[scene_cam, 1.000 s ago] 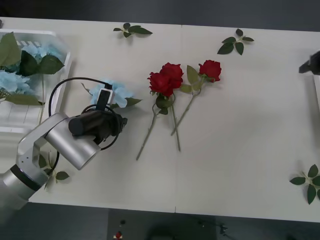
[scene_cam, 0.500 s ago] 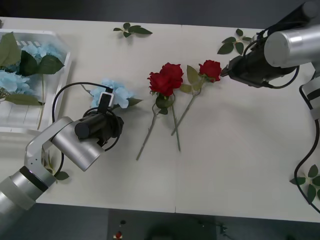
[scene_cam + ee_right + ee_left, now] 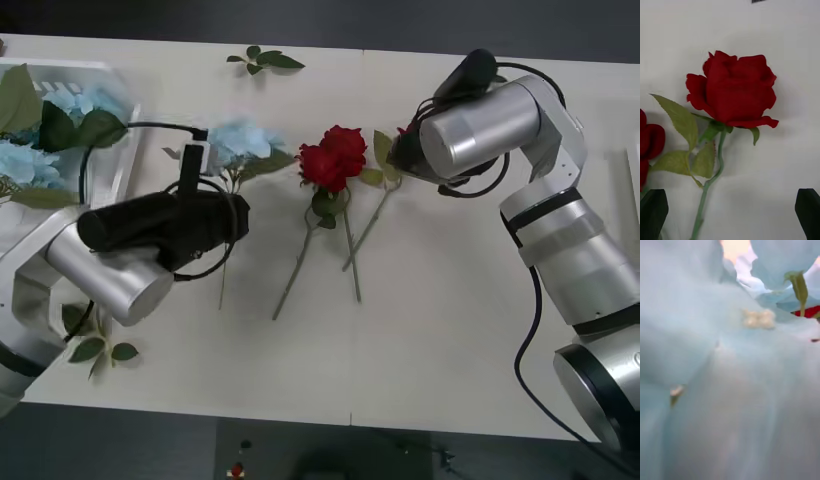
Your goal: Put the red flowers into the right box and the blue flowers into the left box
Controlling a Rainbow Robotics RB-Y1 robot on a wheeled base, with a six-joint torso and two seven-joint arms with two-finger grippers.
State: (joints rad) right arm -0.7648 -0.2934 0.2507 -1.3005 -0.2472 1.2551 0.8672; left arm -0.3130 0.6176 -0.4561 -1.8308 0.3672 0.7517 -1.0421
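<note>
Below the right tool, a rose lies, stem toward its open fingers

- The right arm, only a dark tip at the table's 3 o'clock edge a second ago, now reaches across the table, and the right gripper hangs over the single red rose with its black fingers spread wide at either side of the stem.
- In the front view that arm's wrist now covers this rose, which lay in plain sight before.
- The left arm has swung toward 12 o'clock.
- The loose blue flower has shifted toward 12 o'clock; its stem now trails toward 6 o'clock beside the wrist.
- Pale blue petals press close against the left wrist camera.
</note>
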